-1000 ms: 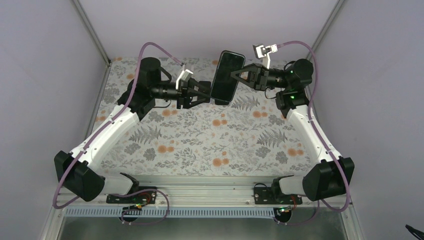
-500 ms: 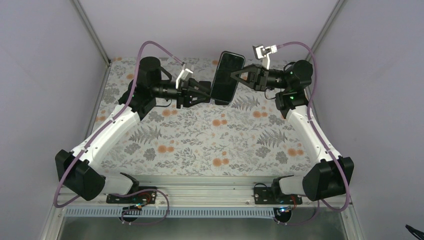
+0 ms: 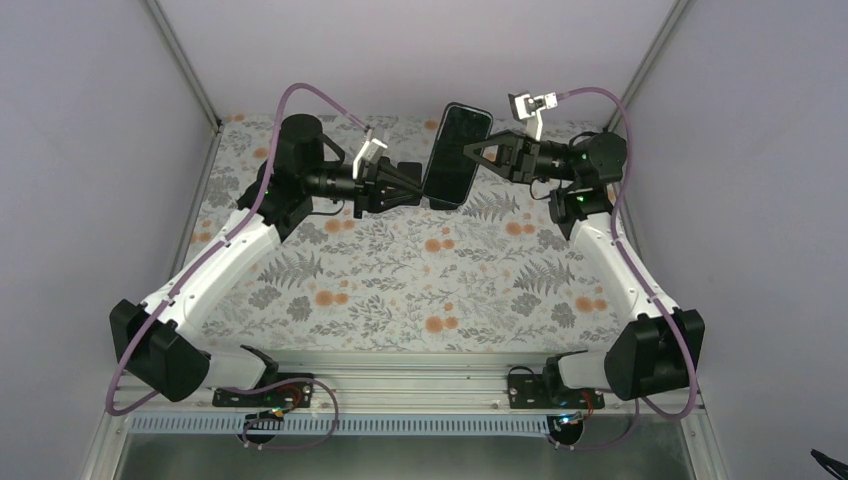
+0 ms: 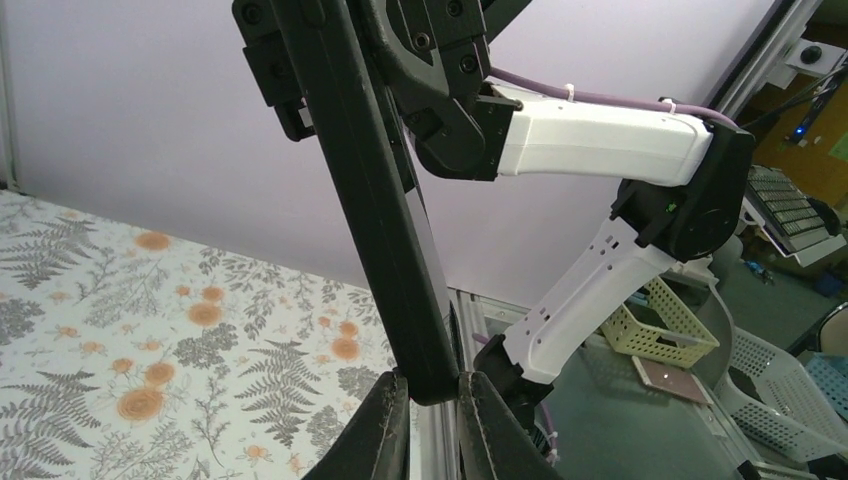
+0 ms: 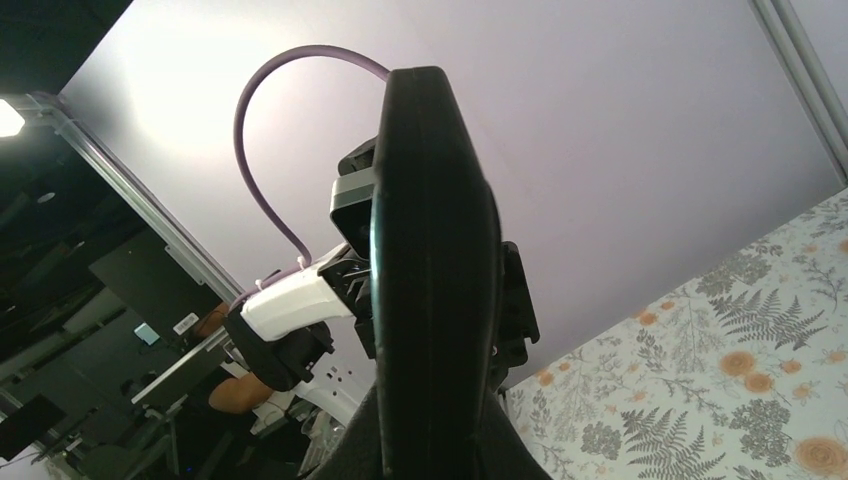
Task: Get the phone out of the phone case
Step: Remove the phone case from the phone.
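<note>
The phone (image 3: 457, 155) hangs in the air over the far side of the table (image 3: 400, 290), caught between the two arms and touching nothing else. Seen from above, its dark screen faces up. Its long side runs from far to near, with the near end leaning a little to the left.

The right gripper (image 3: 468, 151) comes in from the right and is clamped on the phone about halfway along. The left gripper (image 3: 424, 190) reaches in from the left and pinches the near, lower end.

From the left wrist the phone shows edge-on, a black slab slanting up and to the left. The fingers (image 4: 385, 430) are drawn in narrow on its bottom end, one against each face. The right arm's white link (image 4: 600, 145) runs off behind it.

From the right wrist the phone is edge-on again, a thick rounded black edge standing up the middle of the view. That gripper's fingers (image 5: 355, 455) press in on either side at the bottom. The left arm sits just behind, with a purple cable (image 5: 290, 120) looping over it.

The case (image 5: 430, 200) is as black as the phone. From any of these angles I cannot tell where one ends and the other begins.
</note>
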